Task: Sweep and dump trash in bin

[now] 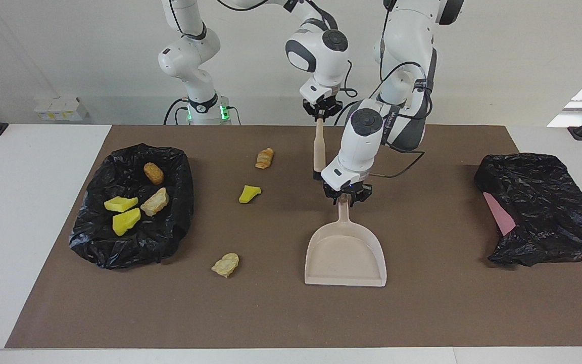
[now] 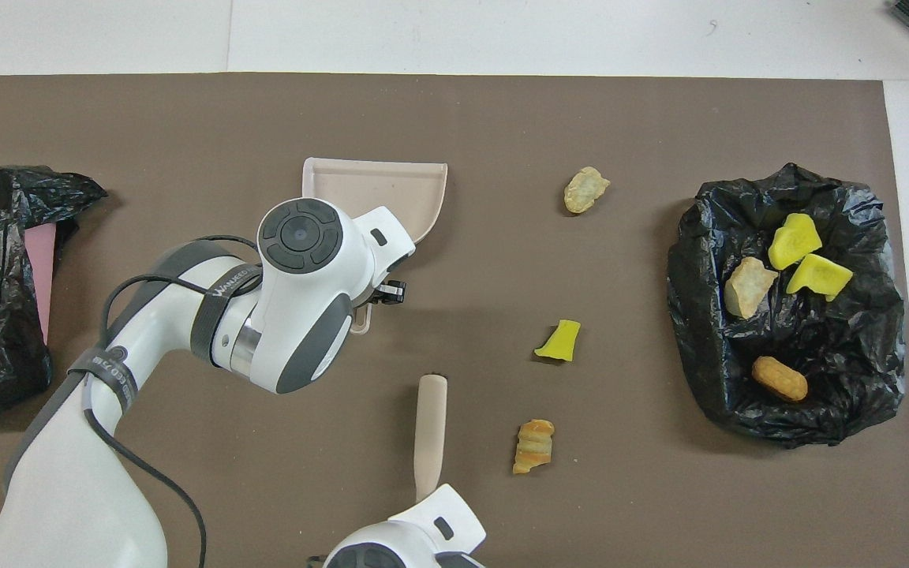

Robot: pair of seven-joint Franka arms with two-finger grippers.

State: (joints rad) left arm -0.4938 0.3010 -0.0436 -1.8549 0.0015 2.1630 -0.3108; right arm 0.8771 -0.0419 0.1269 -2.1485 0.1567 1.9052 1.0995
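Presently the left gripper (image 1: 346, 198) is clamped on the dustpan (image 1: 345, 255) handle and the right gripper (image 1: 320, 112) holds the brush (image 1: 318, 147); sweeping next needs the yellow scrap (image 1: 249, 193), at the dustpan's ten o'clock.

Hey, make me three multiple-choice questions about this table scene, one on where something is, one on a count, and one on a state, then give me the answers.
1. Where does the dustpan lie?
A. in the bin
B. flat on the brown mat
C. on the folded black bag

2. How many trash scraps lie loose on the mat, outside the bin?
A. one
B. three
C. six

3. What is the left gripper doing?
A. gripping the dustpan's handle
B. holding a yellow scrap
C. resting inside the bin

Answers:
1. B, the pan sits flat on the mat between the bin and the black bag.
2. B, a tan lump, a yellow chunk and an orange-brown lump lie loose; four more are in the bin.
3. A, the facing view shows it closed around the handle's end, while the right gripper holds a brush.
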